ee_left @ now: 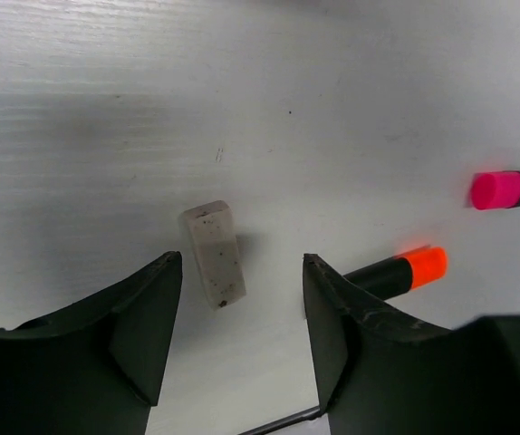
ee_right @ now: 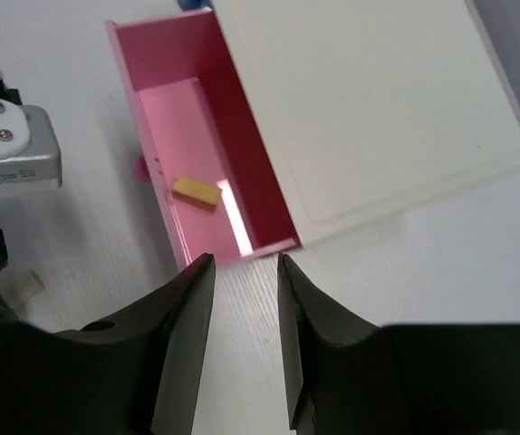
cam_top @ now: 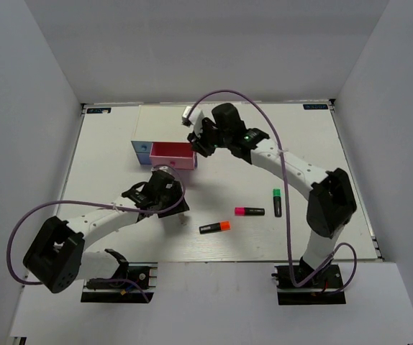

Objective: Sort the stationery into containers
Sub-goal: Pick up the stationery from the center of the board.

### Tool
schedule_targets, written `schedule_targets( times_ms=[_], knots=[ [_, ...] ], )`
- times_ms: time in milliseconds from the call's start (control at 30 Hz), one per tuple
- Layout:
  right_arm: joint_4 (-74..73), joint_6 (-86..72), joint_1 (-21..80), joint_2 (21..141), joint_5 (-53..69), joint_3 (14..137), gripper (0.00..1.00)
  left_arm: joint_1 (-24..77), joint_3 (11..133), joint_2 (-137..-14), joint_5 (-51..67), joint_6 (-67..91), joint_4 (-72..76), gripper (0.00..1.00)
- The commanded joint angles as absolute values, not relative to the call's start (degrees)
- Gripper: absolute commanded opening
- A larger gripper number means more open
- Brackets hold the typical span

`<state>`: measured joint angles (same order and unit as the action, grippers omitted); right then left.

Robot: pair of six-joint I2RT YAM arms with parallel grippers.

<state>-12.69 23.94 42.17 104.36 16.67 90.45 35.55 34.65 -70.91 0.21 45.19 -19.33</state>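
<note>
The left arm reaches across the white table (cam_top: pixel 106 144) and stops just on the near side of the pink drawer (ee_right: pixel 246 154), which is pulled out of its box. The left gripper (ee_left: pixel 242 268) hangs low over the table, its pincer spread wide. The grey-white eraser (ee_left: pixel 213 253) lies flat on the table between the two fingers, closer to the left one. It is speckled and a little tilted, and neither finger touches it.

Immediately left of the pink drawer, a blue front (cam_top: pixel 142 148) of the same box shows. Inside the pink drawer the tan block (ee_right: pixel 196 190) rests on the floor, near the end wall closest to the right wrist camera. The cream top of the box (ee_right: pixel 369 100) lies along the drawer's other long side.

The right gripper (ee_right: pixel 245 272) hovers just outside that end of the pink drawer. Its pincer is drawn nearly together, with only a narrow gap, and holds nothing.

Three highlighters lie on the table to the near right of the pink drawer, well apart from it. The orange highlighter (cam_top: pixel 214 227) is nearest the left gripper. The pink highlighter (cam_top: pixel 250 211) is beyond it to the right, and the green highlighter (cam_top: pixel 277 203) is rightmost and turned crosswise to the other two.
</note>
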Motion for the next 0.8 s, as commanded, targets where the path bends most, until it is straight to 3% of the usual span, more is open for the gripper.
schedule_targets(
  times_ms=[0, 333, 767],
  knots=[
    [-9.1, 18.3, 40.2, 96.6, 9.2, 86.5, 0.40, 38.5, 37.4, -73.4, -3.8, 48.1, -22.7, 0.65],
    [-8.3, 14.2, 32.9, 85.8, 6.1, 69.9, 0.44, 44.8, 45.6, -85.8, -12.4, 53.3, -30.8, 0.47],
    [-9.1, 11.8, 28.0, 80.9, 10.8, 64.2, 0.46, 47.9, 48.3, -91.0, -14.1, 53.3, -35.2, 0.50]
  ],
)
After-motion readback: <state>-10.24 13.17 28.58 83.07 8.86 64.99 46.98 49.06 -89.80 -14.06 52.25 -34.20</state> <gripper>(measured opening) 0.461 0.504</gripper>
